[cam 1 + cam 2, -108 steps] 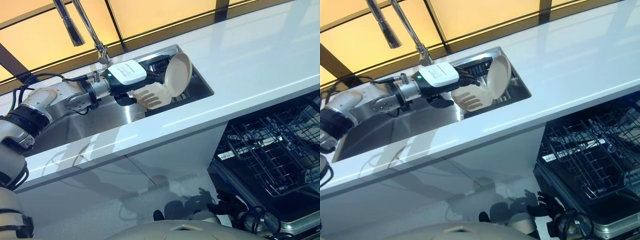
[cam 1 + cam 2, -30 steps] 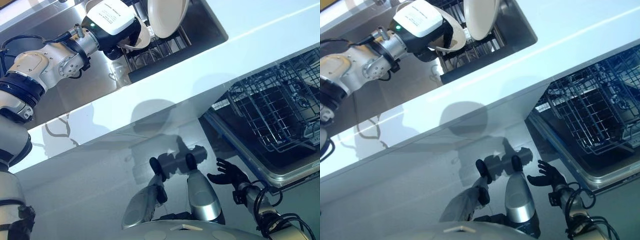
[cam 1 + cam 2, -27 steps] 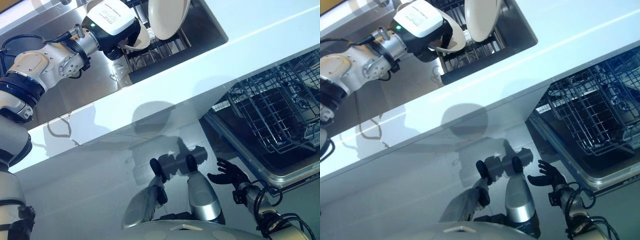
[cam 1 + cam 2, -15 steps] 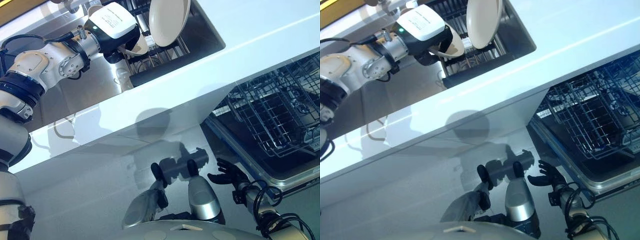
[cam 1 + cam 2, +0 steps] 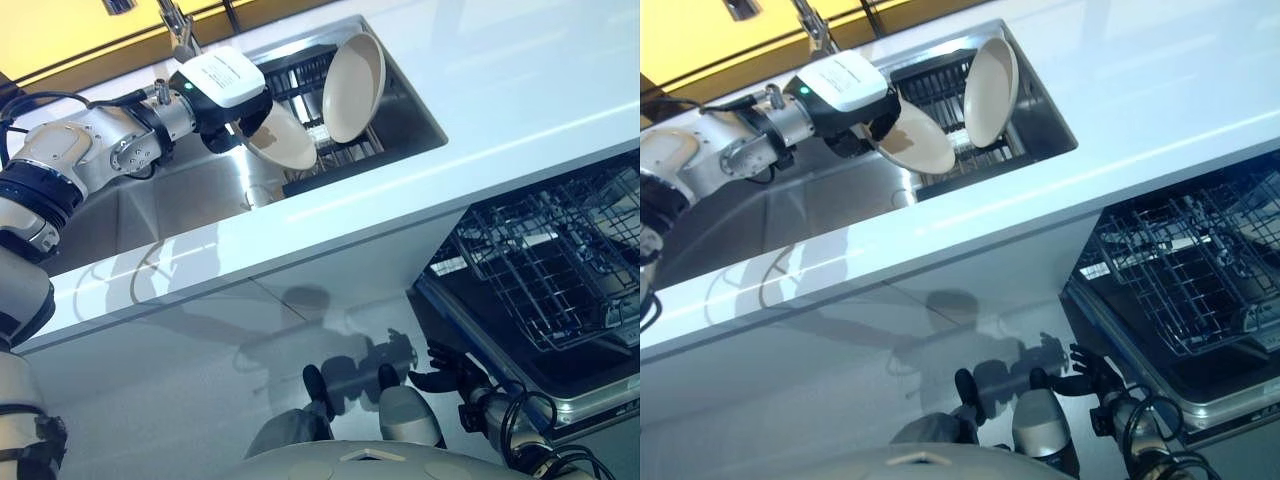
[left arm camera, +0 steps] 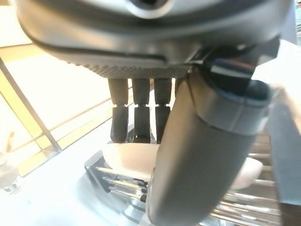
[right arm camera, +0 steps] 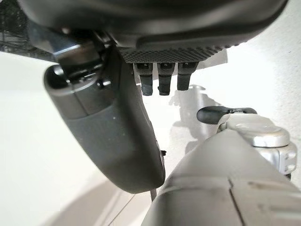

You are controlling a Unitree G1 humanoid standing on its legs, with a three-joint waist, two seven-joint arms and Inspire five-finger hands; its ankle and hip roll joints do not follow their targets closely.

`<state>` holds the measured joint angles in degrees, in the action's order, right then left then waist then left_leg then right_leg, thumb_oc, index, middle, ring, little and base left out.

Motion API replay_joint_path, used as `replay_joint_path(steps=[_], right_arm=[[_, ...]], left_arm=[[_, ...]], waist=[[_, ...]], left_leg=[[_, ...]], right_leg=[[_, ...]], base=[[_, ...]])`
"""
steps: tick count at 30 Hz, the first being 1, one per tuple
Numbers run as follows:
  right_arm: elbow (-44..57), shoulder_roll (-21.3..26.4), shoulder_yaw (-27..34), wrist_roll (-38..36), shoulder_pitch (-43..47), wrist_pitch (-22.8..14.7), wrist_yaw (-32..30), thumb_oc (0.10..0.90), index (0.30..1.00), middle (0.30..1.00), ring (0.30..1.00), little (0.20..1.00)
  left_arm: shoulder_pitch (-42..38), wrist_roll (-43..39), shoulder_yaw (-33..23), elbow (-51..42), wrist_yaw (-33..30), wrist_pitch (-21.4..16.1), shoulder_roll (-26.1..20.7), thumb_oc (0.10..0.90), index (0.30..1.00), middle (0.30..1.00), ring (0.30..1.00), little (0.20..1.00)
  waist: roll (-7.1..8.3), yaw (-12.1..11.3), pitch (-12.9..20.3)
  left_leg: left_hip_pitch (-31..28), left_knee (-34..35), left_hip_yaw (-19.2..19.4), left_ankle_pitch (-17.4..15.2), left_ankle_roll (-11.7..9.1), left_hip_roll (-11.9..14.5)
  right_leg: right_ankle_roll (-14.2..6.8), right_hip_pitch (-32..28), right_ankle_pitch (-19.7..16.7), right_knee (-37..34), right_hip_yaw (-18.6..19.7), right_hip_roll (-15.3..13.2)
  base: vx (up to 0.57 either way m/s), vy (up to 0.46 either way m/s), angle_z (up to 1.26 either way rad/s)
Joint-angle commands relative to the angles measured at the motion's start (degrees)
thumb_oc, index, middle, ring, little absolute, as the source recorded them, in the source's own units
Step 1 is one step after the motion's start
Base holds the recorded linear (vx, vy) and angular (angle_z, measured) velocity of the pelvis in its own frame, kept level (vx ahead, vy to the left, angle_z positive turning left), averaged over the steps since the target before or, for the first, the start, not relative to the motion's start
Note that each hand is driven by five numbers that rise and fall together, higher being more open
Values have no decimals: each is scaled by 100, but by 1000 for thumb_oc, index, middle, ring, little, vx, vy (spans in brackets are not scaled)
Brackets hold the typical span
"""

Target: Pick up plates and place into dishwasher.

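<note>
Gripping a round cream plate (image 5: 283, 140) between fingers and thumb over the steel sink (image 5: 190, 195), the left hand (image 5: 225, 95) half hides its rim, while another cream plate (image 5: 353, 75) leans in the dark rack (image 5: 310, 90) and the right hand (image 5: 1087, 377) hangs relaxed low right near the open dishwasher's wire basket (image 5: 545, 270).

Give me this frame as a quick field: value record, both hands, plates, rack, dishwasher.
left hand: over the sink, shut on a beige plate, plate tilted and off the rack
second plate: on edge in the dark sink rack
right hand: low beside the dishwasher, fingers relaxed, holding nothing
dishwasher rack: pulled out under the white counter; no plates visible in it
task stage: plate picked up, not yet placed
</note>
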<state>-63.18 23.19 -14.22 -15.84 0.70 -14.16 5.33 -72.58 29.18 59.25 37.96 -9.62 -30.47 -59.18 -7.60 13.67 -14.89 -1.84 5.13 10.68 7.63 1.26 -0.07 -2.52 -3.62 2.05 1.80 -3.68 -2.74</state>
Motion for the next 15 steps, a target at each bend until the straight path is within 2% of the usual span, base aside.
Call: replay_joint_path(steps=[1,6,7,10,11,15], right_arm=[[328,79,124,-412,-201,-454,8,800,900,900,900,900],[1208,206,114,-804,-170,-331,267,800,900,900,900,900],[1692,257,80,-916,-202,-393,372,800,900,900,900,900],[2272,326,123,-1014,-291,-590,448,800,900,900,900,900],[2547,363,207,-1031,-353,-768,390,800,900,900,900,900],[3303,521,438,-981,-496,-873,331,800,900,900,900,900]], left_arm=[[-527,-529,-494,229,-419,113,-346,100,300,300,300,200],[-370,-594,-644,60,-512,94,-467,100,300,300,300,200],[-254,-558,-769,41,-593,-23,-531,100,300,300,300,200],[-137,-537,-937,117,-674,-248,-624,100,300,300,300,200],[-73,-583,-1036,149,-721,-346,-665,100,300,300,300,200],[57,-720,-1196,194,-796,-441,-746,100,300,300,300,200]], waist=[[52,4,524],[88,-15,612],[116,-18,652],[148,-7,713],[168,11,753],[210,88,822]], left_leg=[[-415,-314,149,-1047,31,-341],[-513,-305,102,-1081,34,-322],[-537,-310,97,-1094,31,-308],[-585,-272,101,-1097,33,-296],[-608,-246,107,-1100,36,-294],[-672,-172,138,-1103,43,-290]], right_leg=[[-249,129,-188,-234,96,318],[-218,43,-148,-233,106,348],[-211,26,-125,-212,110,360],[-212,4,-109,-206,121,380],[-218,-2,-100,-204,141,393],[-233,-9,-94,-201,180,412]], base=[[13,-34,0],[-1,-21,0],[-17,-38,-1],[-6,-14,0],[0,0,0],[0,0,0]])
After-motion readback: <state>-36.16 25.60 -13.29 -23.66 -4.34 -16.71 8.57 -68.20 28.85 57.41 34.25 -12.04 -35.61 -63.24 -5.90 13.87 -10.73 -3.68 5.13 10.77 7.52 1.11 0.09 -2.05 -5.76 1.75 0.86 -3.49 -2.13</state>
